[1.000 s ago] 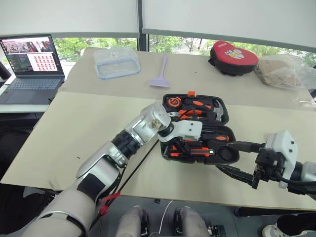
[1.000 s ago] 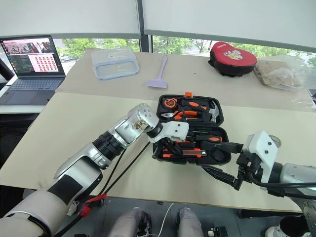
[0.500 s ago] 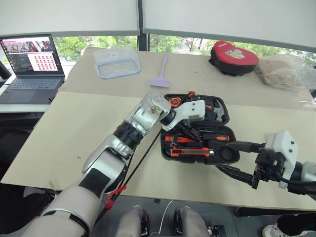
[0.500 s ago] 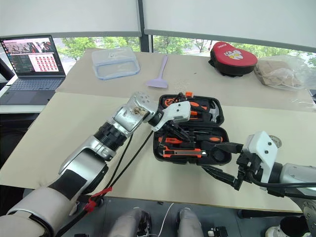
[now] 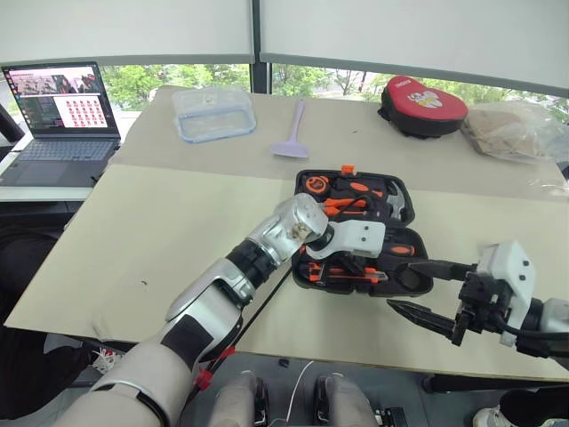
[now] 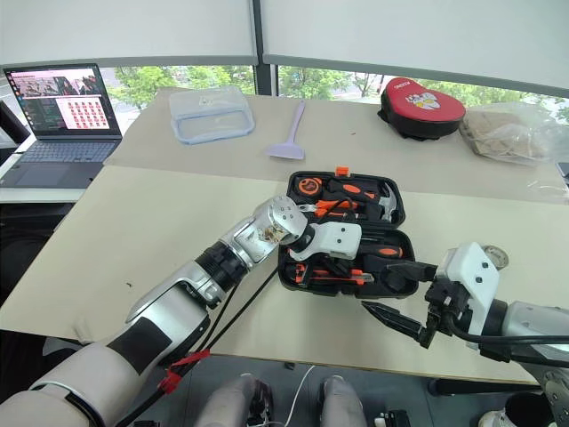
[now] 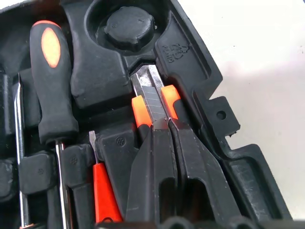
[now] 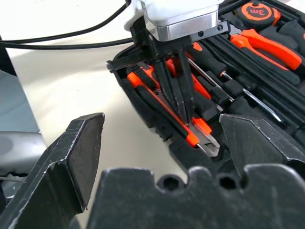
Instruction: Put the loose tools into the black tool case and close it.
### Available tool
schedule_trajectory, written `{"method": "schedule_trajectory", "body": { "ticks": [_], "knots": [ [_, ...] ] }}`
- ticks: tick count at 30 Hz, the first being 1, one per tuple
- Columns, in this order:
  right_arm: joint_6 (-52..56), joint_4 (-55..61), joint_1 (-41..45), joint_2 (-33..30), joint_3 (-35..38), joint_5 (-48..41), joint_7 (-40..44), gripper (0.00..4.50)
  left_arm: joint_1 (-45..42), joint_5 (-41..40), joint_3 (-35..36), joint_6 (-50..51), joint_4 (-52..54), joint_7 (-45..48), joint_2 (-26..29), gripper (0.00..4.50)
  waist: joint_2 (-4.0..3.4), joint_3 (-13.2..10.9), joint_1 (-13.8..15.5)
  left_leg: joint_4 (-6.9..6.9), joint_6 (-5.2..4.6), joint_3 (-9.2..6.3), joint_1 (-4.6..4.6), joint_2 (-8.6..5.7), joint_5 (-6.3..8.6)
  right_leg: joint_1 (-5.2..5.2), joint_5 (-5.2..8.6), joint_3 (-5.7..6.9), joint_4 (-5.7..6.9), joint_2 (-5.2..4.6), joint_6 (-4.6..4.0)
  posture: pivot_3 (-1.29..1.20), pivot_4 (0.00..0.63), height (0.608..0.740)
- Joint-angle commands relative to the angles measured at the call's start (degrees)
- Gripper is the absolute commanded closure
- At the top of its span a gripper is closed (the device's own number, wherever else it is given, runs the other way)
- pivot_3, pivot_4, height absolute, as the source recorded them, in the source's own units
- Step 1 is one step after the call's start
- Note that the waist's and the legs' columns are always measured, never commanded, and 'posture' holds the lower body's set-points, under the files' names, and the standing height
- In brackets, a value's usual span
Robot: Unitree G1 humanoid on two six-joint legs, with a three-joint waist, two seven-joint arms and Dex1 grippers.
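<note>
A pale beige counter (image 5: pixel 133 222) runs beneath a row of windows with drawn blinds. In the lower right of the head views, nearest the camera, the right gripper (image 5: pixel 425 291) is seen hanging just beside the near right corner of the black tool case (image 5: pixel 418 283), its two black fingers (image 8: pixel 81 148) spread wide with nothing between them. At the centre of the frame the case lies open. The left gripper (image 7: pixel 167 125) is reached into its near half, its fingers (image 7: pixel 155 157) pressed together, their tips resting on the orange-and-black utility knife (image 7: pixel 151 102), which lies in its slot along the near edge; no grasp around the knife is seen. Beside it, a black-and-orange-handled screwdriver (image 7: pixel 51 90) and a slim orange screwdriver (image 7: pixel 102 191) are seated in the moulded slots; the round tape slot is empty. In the far half, orange-handled pliers (image 6: pixel 331 208) and a hammer (image 6: pixel 384 203) are held. Farther back, a lilac scraper (image 5: pixel 292 133) and a clear lidded box (image 5: pixel 213 112) are seen at upper centre, a red-and-black pouch (image 5: pixel 421 102) at upper right, and an open laptop (image 5: pixel 55 120) at upper left.
</note>
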State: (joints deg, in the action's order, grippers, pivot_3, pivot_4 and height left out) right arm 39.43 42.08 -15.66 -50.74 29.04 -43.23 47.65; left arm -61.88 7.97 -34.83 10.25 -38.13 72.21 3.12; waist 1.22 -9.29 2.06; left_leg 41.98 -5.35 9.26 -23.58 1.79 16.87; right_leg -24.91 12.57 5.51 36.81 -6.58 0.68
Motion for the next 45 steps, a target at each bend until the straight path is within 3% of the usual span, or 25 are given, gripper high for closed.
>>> {"method": "schedule_trajectory", "body": {
  "ticks": [1,6,9,14,19,24,31,37,43,45],
  "knots": [
    [0.12,1.19,-0.05,0.21,2.42,-1.11,-0.93,0.00,1.97,1.53,-0.12,1.30,0.47,0.02,1.67,4.38,0.00,0.01,-0.01,0.00,0.00,0.00,0.02,0.01,0.00,0.01,0.00,0.00,0.00,0.00,0.00,0.00,0.150,0.731],
    [-0.17,-1.02,-0.87,0.29,4.73,-0.32,-1.37,0.00,2.90,-6.67,8.30,6.36,11.98,4.85,7.18,4.38,-0.01,0.00,-0.71,-0.01,0.03,0.02,0.00,0.03,-0.02,-0.06,0.00,-0.04,0.05,0.03,0.00,0.00,0.150,0.731],
    [-0.47,-4.77,-2.68,0.14,8.09,1.60,-0.96,0.00,3.82,-15.12,15.85,12.99,20.57,8.13,12.10,3.75,-0.02,0.00,-1.25,-0.02,0.14,0.02,-0.13,0.05,-0.08,-0.23,0.01,-0.03,0.19,0.04,-0.02,0.00,0.150,0.731],
    [-1.37,-14.04,-5.37,-2.81,12.39,5.45,3.49,0.00,8.51,-28.90,28.32,20.09,32.15,14.33,23.23,1.84,-0.06,0.02,-1.35,-0.01,0.15,0.03,-0.06,0.03,-0.09,-0.13,0.02,-0.04,0.16,0.00,0.01,0.00,0.150,0.731],
    [-6.30,-29.78,-1.31,-10.69,8.77,11.65,10.42,0.00,14.04,-35.77,32.23,30.65,39.96,15.72,34.26,0.07,-0.09,0.01,-1.66,-0.04,0.19,0.12,0.31,0.02,-0.10,0.14,0.05,-0.08,0.16,0.06,0.04,0.00,0.150,0.731],
    [-13.21,-44.43,10.22,-14.69,-1.85,18.74,12.30,0.00,21.94,-40.84,35.29,35.32,50.00,13.36,40.60,0.03,-0.10,-0.02,-1.69,-0.18,0.21,0.06,0.71,0.03,-0.09,0.57,0.18,-0.04,-0.01,0.04,0.16,0.00,0.150,0.731],
    [-23.50,-65.56,30.87,-12.62,-16.99,30.75,10.22,0.00,29.36,-45.68,38.27,37.37,60.66,7.78,44.06,0.03,-0.27,-0.10,-1.87,-0.19,0.26,0.09,0.71,0.03,-0.12,0.55,0.15,-0.05,0.01,0.00,0.04,0.00,0.150,0.731],
    [-26.79,-81.85,42.14,-9.69,-22.71,35.18,12.13,0.00,30.77,-47.74,38.64,37.67,62.85,4.44,45.98,0.03,-0.33,-0.11,-2.20,-0.20,0.29,0.16,0.72,0.03,-0.13,0.57,0.16,-0.02,0.02,0.03,0.04,0.00,0.150,0.731],
    [-29.52,-90.01,46.49,-7.56,-24.21,36.86,12.88,0.00,30.11,-48.54,38.45,37.28,62.73,3.21,47.54,0.03,-0.47,-0.10,-2.50,-0.23,0.31,0.20,0.73,0.03,-0.14,0.56,0.16,-0.02,0.04,0.03,0.03,0.00,0.150,0.731],
    [-30.09,-91.08,46.81,-6.88,-24.30,36.98,12.93,0.50,29.88,-48.82,38.32,37.07,62.67,2.96,47.91,0.00,-0.50,-0.10,-2.66,-0.23,0.32,0.20,0.73,0.03,-0.14,0.56,0.16,-0.02,0.04,0.03,0.03,0.00,0.150,0.731]
  ]
}}
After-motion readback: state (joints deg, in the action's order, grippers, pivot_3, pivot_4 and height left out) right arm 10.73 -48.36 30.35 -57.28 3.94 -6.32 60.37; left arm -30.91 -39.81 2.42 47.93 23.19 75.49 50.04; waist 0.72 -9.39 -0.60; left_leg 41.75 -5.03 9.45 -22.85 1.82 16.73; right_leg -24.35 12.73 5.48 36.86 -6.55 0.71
